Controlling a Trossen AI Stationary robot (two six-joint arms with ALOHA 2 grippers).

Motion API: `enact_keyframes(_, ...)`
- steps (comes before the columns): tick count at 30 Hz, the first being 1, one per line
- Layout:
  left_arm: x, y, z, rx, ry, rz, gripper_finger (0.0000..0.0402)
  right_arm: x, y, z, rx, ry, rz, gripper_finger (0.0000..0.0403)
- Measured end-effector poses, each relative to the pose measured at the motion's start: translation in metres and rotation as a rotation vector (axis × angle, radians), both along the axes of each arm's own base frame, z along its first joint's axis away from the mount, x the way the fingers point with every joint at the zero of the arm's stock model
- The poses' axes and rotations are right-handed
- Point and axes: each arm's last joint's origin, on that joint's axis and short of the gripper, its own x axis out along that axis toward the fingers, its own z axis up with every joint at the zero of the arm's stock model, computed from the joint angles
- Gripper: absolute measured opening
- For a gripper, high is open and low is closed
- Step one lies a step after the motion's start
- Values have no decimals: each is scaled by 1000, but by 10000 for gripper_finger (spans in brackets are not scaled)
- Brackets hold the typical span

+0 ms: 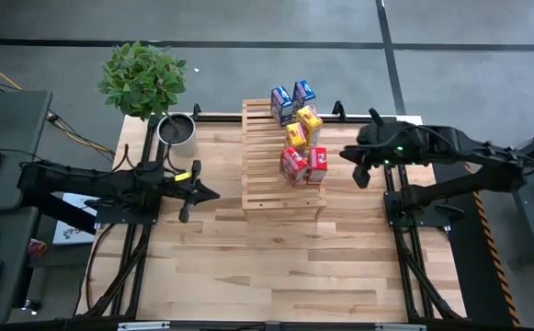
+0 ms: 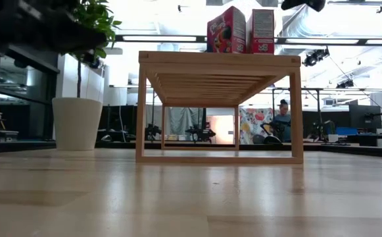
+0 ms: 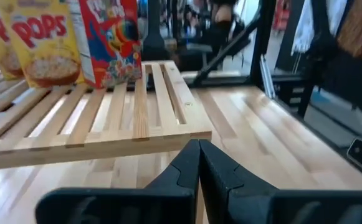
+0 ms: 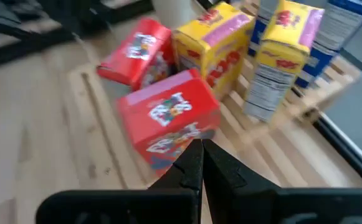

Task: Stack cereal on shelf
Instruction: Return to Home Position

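- Right gripper: fingers pressed together, holding nothing; raised just beside the right edge of the shelf, near the red boxes.
- Left gripper: fingers pressed together, empty; over the table, left of the shelf and apart from it.
- Cereal: six boxes standing in pairs along the shelf's right half; red boxes nearest the table's middle, then yellow boxes, blue boxes by the far edge.
- Potted plant: far left corner.
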Motion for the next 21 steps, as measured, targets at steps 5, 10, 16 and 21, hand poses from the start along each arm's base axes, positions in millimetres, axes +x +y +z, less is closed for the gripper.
enact_keyframes(5, -19, 0, -18, -23, -79, 3, 0, -22, 3, -21, -2, -91, 53, 0)
enact_keyframes(10, -30, -1, -27, -26, -141, -3, 0, -38, 5, -49, 43, -111, 87, 0)
enact_keyframes(16, -36, -1, -36, -36, -134, -9, 0, -40, 10, -84, 131, -192, 224, 0)
enact_keyframes(21, -37, -1, -35, -35, -140, -12, 0, -43, 13, -113, 137, -289, 278, 0)
